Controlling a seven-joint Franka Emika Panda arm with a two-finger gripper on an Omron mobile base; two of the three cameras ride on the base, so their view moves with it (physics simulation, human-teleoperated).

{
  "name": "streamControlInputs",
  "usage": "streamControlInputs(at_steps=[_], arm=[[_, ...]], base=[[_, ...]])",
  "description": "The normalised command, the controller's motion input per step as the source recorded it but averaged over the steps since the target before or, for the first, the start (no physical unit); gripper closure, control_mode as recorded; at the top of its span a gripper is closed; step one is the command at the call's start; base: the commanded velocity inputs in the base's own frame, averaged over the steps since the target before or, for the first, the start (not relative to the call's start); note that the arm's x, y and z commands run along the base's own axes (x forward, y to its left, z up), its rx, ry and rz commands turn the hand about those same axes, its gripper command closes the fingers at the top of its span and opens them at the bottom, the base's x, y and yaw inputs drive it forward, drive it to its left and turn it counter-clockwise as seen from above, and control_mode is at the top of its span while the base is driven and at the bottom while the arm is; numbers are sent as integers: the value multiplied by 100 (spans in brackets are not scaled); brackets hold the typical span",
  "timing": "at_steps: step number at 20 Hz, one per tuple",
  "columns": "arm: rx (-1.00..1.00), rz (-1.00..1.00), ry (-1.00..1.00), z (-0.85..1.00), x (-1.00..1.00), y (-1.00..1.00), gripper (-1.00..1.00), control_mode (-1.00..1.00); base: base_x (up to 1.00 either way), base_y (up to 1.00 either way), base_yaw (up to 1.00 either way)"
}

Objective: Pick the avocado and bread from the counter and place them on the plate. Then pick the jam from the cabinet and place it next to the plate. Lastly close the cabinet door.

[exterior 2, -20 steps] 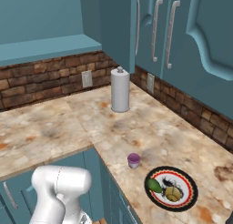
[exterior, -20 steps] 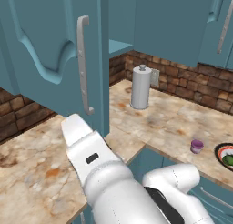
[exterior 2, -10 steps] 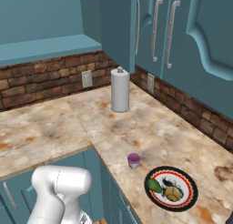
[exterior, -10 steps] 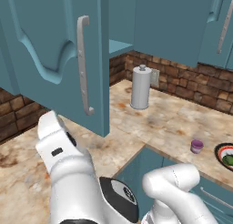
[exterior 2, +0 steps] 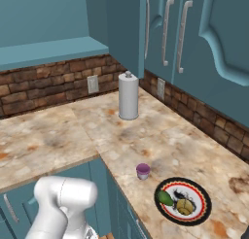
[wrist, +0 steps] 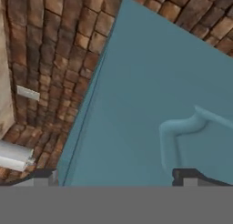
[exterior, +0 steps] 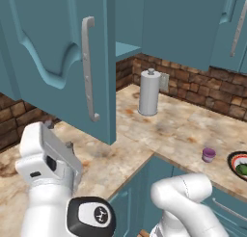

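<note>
**Only the cabinet door left to close**

The cabinet door (exterior: 62,62) hangs open over the left of the bench (exterior 2: 185,141), its grey bar handle (exterior: 88,70) facing out, so the last step is judged undone. The cabinet (exterior: 128,24) behind it shows a bare shelf edge.

On the near right of the bench, the plate (exterior 2: 200,214) carries the avocado (exterior 2: 165,198) and a tan lump beside it, probably the bread (exterior 2: 183,206); that step looks finished. The jam (exterior 2: 143,171) stands on the bench just left of the plate, apart from it, so that step looks done too.

The end effector (wrist: 113,175) faces the door's teal panel close up, with its fingertips (wrist: 43,176) spread wide and nothing between them.

From the left base view the plate is cut off at the right edge. The cabinet's interior is mostly hidden by the door. The bread's shape is too small to confirm.
</note>
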Motion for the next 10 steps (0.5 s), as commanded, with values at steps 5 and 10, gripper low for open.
streamControlInputs(at_steps=[5, 10], arm=[[13, -19, -12, 28, 13, 3, -100, -100], [17, -16, 0, 47, 0, 10, -100, -100]], base=[[0, 0, 0], [0, 0, 0]])
